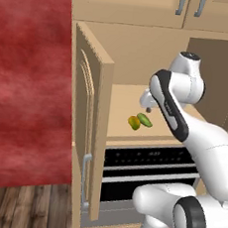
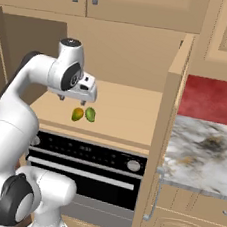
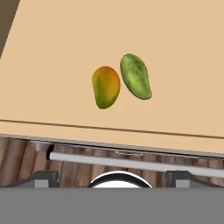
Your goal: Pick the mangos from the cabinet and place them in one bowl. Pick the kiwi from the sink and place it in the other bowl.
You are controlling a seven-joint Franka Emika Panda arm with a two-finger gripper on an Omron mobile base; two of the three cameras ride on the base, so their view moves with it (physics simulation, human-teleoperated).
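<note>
Claw (image 2: 73,99): hangs above the shelf, fingers pointing down, spread wide and released, nothing between them. It sits over the back-left of the fruit pair as seen from the right base camera, clear of both.

Mangos: two, lying side by side on the shelf near its front edge, close enough that they look to touch or nearly so.
- Orange mango (image 3: 105,86): yellow-orange, green at one end, short oval.
- Green mango (image 3: 136,76): longer, all green, slightly curved.

Cabinet (image 1: 130,48): light tan wood, open. Its left door (image 1: 87,118) stands swung out toward the room, panelled, with a slim metal handle (image 1: 85,177) low on its edge. A second door (image 2: 163,136) stands open on the other side.

Shelf (image 3: 183,52): plain tan, flat, bare around the fruit.

Oven (image 2: 86,170): black front with a pale bar handle, directly under the shelf.

Counter (image 2: 201,151): grey-white marble, to the right of the cabinet.

Wall (image 1: 27,77): mottled red, left of the cabinet.

Floor (image 1: 21,208): dark wood planks.
</note>
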